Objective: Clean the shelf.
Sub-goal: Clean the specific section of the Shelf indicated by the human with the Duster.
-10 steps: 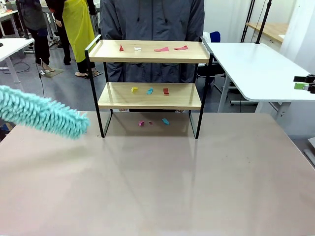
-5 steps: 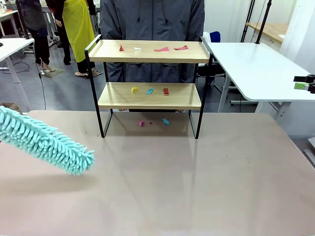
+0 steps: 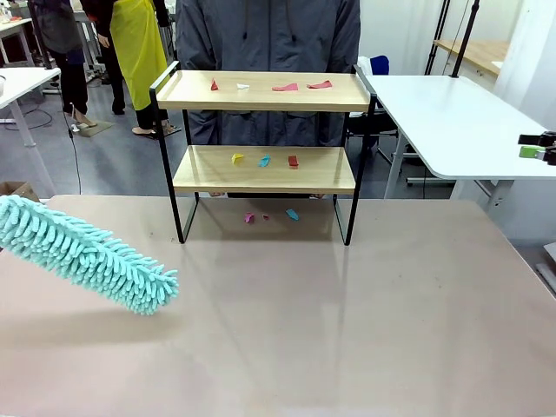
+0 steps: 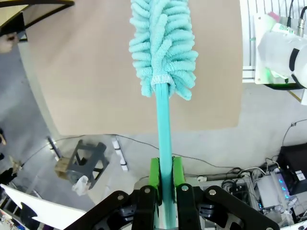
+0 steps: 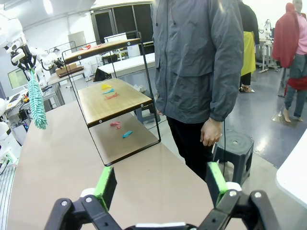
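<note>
Shelf (image 3: 321, 174): upper centre of the front view, standing upright at the far side of the surface (image 3: 347, 304), all four legs down. In the right wrist view (image 5: 120, 105), at left of centre, seen from one end.

Scraps on the upper board, in a row: red (image 3: 214, 84), white (image 3: 242, 85), pink (image 3: 284, 87), red (image 3: 320, 84).

Scraps on the lower board: yellow (image 3: 237, 157), blue (image 3: 264, 160), red (image 3: 293, 161).

Scraps on the surface between the legs, under the lower board: pink (image 3: 249, 217) and blue (image 3: 292, 214), with a tiny piece between them, colour hard to tell.

Duster (image 3: 87, 254): fluffy teal head at lower left of the front view, slanting down toward the right, tip just above the surface with its shadow below. Well apart from the shelf, to the left and nearer the camera.

Left gripper (image 4: 165, 165): bottom centre of the left wrist view, clamped narrow on the teal handle (image 4: 164, 124) of the duster, green pads (image 4: 154, 172) pressed against both sides. Head running straight up to the top of the frame.

Right gripper (image 5: 160, 184): bottom of the right wrist view, spread wide, nothing between the pads (image 5: 105, 184), raised over the near edge of the surface.

Person (image 3: 269, 35): grey jacket, top centre of the front view, directly behind the shelf. One hand (image 5: 211, 132) hanging at the side.
</note>
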`<state>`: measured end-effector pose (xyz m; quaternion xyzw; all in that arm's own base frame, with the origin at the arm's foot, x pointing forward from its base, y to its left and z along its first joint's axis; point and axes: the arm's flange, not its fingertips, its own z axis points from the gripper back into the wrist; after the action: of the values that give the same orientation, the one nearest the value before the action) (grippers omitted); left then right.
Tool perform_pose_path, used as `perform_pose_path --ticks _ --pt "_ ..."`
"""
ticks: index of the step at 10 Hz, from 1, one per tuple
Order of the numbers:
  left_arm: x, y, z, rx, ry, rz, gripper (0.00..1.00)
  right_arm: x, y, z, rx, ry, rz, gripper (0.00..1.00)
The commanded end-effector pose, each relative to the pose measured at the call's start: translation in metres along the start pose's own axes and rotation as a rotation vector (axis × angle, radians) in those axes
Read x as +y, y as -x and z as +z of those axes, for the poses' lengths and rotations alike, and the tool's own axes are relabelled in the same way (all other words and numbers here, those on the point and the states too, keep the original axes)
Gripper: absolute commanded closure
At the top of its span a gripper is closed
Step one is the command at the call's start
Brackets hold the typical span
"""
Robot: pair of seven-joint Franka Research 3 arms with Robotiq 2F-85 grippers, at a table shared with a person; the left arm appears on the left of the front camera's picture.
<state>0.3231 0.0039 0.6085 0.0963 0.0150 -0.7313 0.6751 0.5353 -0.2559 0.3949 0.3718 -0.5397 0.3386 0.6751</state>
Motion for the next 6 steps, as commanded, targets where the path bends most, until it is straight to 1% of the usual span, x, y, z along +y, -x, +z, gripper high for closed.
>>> perform_pose_path --ticks 1,6 --pt "-0.0024 0.0027 0.0031 0.013 -0.003 -0.013 0.87 0.0006 -0.0024 -0.0013 0.003 -0.001 0.0 0.0" --pt "-0.0024 0.0027 0.0031 0.013 -0.003 -0.013 0.87 0.0006 -0.0024 -0.0013 0.003 -0.001 0.0 0.0"
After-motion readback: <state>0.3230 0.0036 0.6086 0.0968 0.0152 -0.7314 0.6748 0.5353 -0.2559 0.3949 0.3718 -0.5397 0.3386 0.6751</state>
